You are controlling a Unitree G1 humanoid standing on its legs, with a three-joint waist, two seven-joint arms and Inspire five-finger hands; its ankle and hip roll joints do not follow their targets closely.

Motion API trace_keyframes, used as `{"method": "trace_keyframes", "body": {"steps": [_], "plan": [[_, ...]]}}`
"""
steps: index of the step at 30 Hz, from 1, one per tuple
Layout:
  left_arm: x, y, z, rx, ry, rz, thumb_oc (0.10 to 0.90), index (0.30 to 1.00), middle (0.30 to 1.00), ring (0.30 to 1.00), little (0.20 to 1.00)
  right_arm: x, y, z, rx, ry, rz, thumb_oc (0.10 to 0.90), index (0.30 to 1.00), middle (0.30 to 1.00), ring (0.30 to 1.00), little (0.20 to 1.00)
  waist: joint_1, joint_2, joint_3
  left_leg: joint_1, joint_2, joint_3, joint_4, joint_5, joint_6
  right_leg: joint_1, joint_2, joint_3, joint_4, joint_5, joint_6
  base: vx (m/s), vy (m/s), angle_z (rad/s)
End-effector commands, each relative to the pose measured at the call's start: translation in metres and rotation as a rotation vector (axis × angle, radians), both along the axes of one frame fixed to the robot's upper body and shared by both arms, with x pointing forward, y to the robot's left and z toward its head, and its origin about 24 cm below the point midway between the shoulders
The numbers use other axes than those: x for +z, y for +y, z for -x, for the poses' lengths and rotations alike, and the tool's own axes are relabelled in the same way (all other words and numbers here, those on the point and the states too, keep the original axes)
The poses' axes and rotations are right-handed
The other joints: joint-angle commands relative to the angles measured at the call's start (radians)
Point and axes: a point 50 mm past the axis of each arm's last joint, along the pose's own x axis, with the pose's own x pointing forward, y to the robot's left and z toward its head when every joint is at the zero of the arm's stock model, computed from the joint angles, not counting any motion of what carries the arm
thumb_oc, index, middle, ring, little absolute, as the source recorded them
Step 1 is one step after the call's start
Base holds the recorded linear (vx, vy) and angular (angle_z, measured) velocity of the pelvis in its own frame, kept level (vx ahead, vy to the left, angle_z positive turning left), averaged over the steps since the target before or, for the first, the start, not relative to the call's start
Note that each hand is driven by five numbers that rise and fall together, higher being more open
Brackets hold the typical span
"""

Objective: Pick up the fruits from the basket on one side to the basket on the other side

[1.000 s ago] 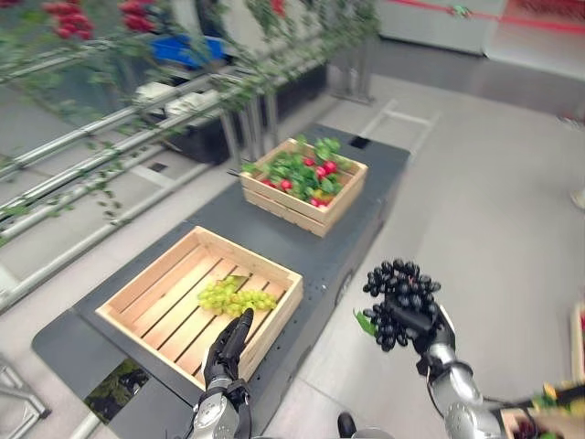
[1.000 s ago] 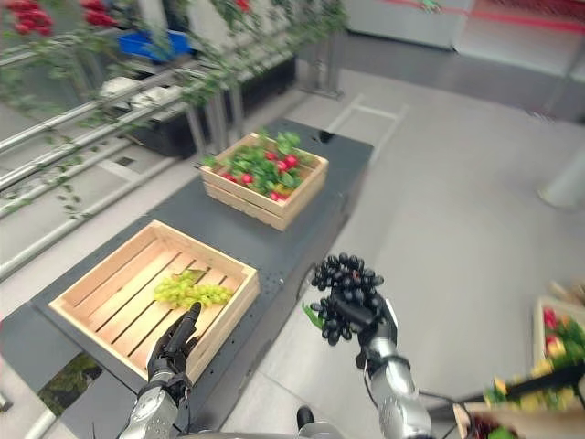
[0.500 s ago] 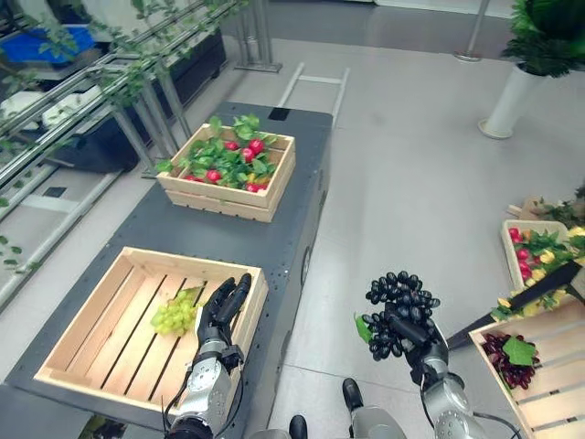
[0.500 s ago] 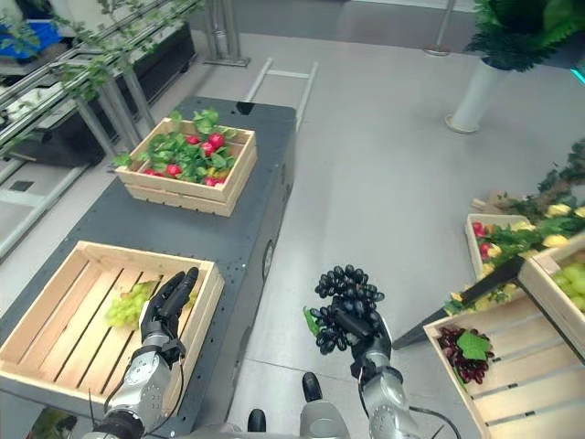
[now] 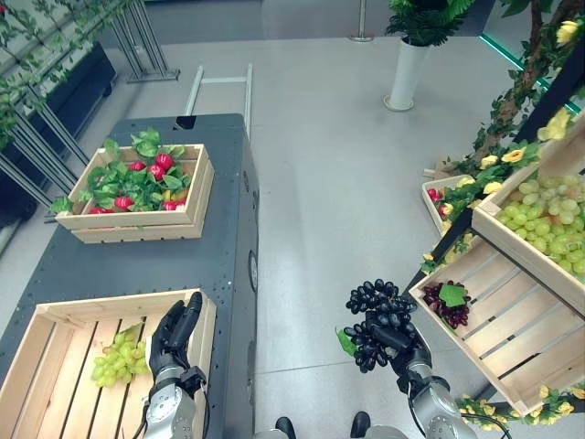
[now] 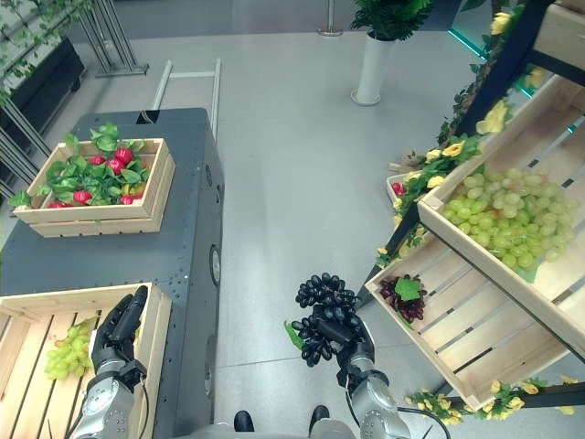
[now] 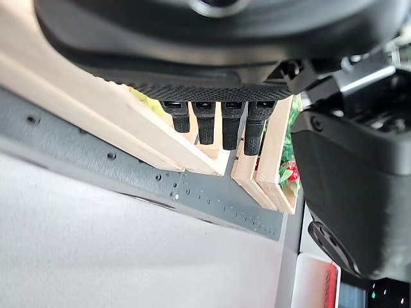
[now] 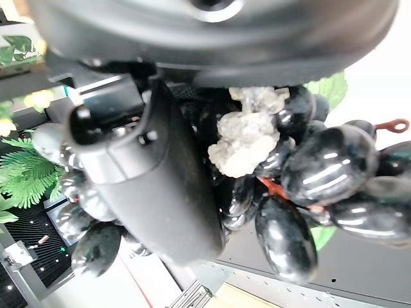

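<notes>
Swinging to the right, the head camera is now taking in the slatted wooden shelf crate (image 5: 498, 320) on the right of the scene, and I am reading that as the rig turning toward a drop-off. My right hand (image 5: 399, 346) is curled round the black grape bunch (image 5: 375, 315), thumb clamped across the berries in the right wrist view, and is carrying it over bare floor between the grey cart (image 5: 228, 210) and that crate. The bunch is not yet over either one.

My left hand (image 5: 174, 331) is resting with straight, relaxed fingers over the near right rim of the near wooden crate (image 5: 55, 315), holding nothing. A green grape bunch (image 5: 114, 358) is lying inside that crate, just left of the hand.

Against the frame a second ago, the whole picture is shifting: the far crate of red fruit and leaves (image 5: 137, 187) is sliding from centre to far left, the near crate is dropping toward the near left corner, and the right-hand shelving with a small dark red bunch (image 5: 446, 306) and a heap of green grapes (image 5: 544, 219) above is coming into sight. That is camera motion; the crates themselves are not moving on the cart. The right hand's hold on the bunch is looking unchanged.

My judgement: transfer is under way, release not yet made.
</notes>
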Motion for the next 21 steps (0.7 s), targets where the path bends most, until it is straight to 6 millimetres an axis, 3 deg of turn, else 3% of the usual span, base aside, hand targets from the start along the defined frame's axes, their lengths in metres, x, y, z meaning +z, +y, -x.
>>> {"method": "trace_keyframes", "body": {"steps": [1,3,5,6,7,8,10,13,14,17,18,20,21], "plan": [[0.013,-0.048,-0.038,-0.161,-0.156,0.092,0.8,0.9,0.9,0.9,0.9,0.042,0.005,-0.041,0.004,-0.26,-0.007,0.4,0.3,0.3,0.3,0.3,-0.057,-0.011,-0.046,-0.046,-0.055,-0.05,0.019,-0.11,0.004,0.024,0.03,0.066,0.036,-0.112,-0.023,-0.02,-0.181,0.04],[0.013,-0.05,-0.039,-0.156,-0.163,0.098,0.8,0.9,0.9,0.9,0.9,0.037,0.003,-0.036,0.004,-0.24,-0.007,0.4,0.3,0.3,0.3,0.3,-0.067,-0.015,-0.05,-0.048,-0.055,-0.051,0.038,-0.121,0.005,0.023,0.038,0.079,0.037,-0.117,-0.029,-0.01,-0.173,0.12],[0.011,-0.055,-0.037,-0.172,-0.161,0.115,0.8,0.9,0.9,0.9,0.9,0.03,-0.002,-0.031,-0.012,-0.204,0.006,0.4,0.3,0.3,0.3,0.3,-0.073,-0.032,-0.045,-0.098,-0.047,-0.049,0.202,-0.174,0.0,0.022,0.038,0.093,0.054,-0.12,-0.05,-0.01,-0.176,0.0],[0.01,-0.056,-0.037,-0.179,-0.157,0.115,0.8,0.9,0.9,0.9,0.9,0.029,-0.003,-0.03,-0.016,-0.199,0.008,0.4,0.3,0.3,0.3,0.3,-0.073,-0.035,-0.044,-0.107,-0.046,-0.05,0.224,-0.181,-0.001,0.022,0.037,0.094,0.055,-0.118,-0.052,-0.01,-0.151,-0.11],[0.008,-0.058,-0.035,-0.192,-0.143,0.116,0.8,0.9,0.9,0.9,0.9,0.027,-0.007,-0.029,-0.029,-0.181,0.016,0.4,0.3,0.3,0.3,0.3,-0.066,-0.046,-0.031,-0.164,-0.031,-0.076,0.345,-0.172,-0.02,0.028,0.034,0.1,0.053,-0.106,-0.062,-0.04,-0.111,-0.22],[0.008,-0.059,-0.034,-0.204,-0.14,0.11,0.8,0.9,0.9,0.9,0.9,0.026,-0.01,-0.03,-0.031,-0.175,0.022,0.4,0.3,0.3,0.3,0.3,-0.059,-0.053,-0.025,-0.193,-0.032,-0.098,0.378,-0.153,-0.021,0.019,0.028,0.107,0.053,-0.09,-0.067,-0.03,-0.068,-0.43],[0.009,-0.057,-0.033,-0.212,-0.141,0.093,0.8,0.9,0.9,0.9,0.9,0.027,-0.014,-0.035,-0.025,-0.172,0.03,0.4,0.3,0.3,0.3,0.3,-0.048,-0.047,-0.018,-0.178,-0.057,-0.161,0.336,-0.159,-0.011,0.016,0.026,0.139,0.06,-0.084,-0.062,0.03,0.081,-0.53],[0.008,-0.055,-0.033,-0.225,-0.131,0.093,0.8,0.9,0.9,0.9,0.9,0.028,-0.016,-0.038,-0.029,-0.175,0.044,0.4,0.3,0.3,0.3,0.3,-0.046,-0.029,-0.016,-0.164,-0.066,-0.191,0.252,-0.137,-0.01,0.007,0.032,0.166,0.08,-0.097,-0.059,0.07,0.136,-0.7],[0.008,-0.056,-0.037,-0.235,-0.12,0.084,0.8,0.9,0.9,0.9,0.9,0.027,-0.016,-0.039,-0.035,-0.175,0.053,0.4,0.3,0.3,0.3,0.3,-0.053,-0.017,-0.014,-0.149,-0.061,-0.202,0.137,-0.104,-0.008,0.001,0.039,0.187,0.083,-0.108,-0.053,0.06,0.203,-0.52],[0.01,-0.059,-0.044,-0.247,-0.115,0.085,0.8,0.9,0.9,0.9,0.9,0.029,-0.022,-0.038,-0.086,-0.167,0.053,0.4,0.3,0.3,0.3,0.3,-0.068,-0.013,-0.015,-0.154,-0.086,-0.237,0.135,-0.117,0.005,-0.033,0.035,0.218,0.064,-0.082,-0.036,0.05,0.183,-0.4],[0.012,-0.058,-0.045,-0.245,-0.129,0.084,0.8,0.9,0.9,0.9,0.9,0.029,-0.023,-0.038,-0.084,-0.179,0.055,0.4,0.3,0.3,0.3,0.3,-0.07,-0.009,-0.013,-0.145,-0.085,-0.228,0.115,-0.117,0.01,-0.049,0.036,0.21,0.072,-0.083,-0.034,0.03,0.174,-0.33],[0.013,-0.053,-0.045,-0.22,-0.138,0.073,0.8,0.9,0.9,0.9,0.9,0.026,-0.024,-0.039,-0.078,-0.18,0.05,0.4,0.3,0.3,0.3,0.3,-0.059,-0.001,0.002,-0.114,-0.072,-0.161,0.088,-0.116,0.014,-0.088,0.02,0.101,0.165,-0.114,-0.017,0.02,0.098,-0.52],[0.013,-0.049,-0.042,-0.201,-0.136,0.063,0.8,0.9,0.9,0.9,0.9,0.027,-0.019,-0.04,-0.067,-0.187,0.04,0.4,0.3,0.3,0.3,0.3,-0.045,0.002,0.014,-0.11,-0.063,-0.132,0.095,-0.117,0.017,-0.118,-0.011,0.04,0.241,-0.123,-0.002,-0.03,0.019,-0.94]]}}
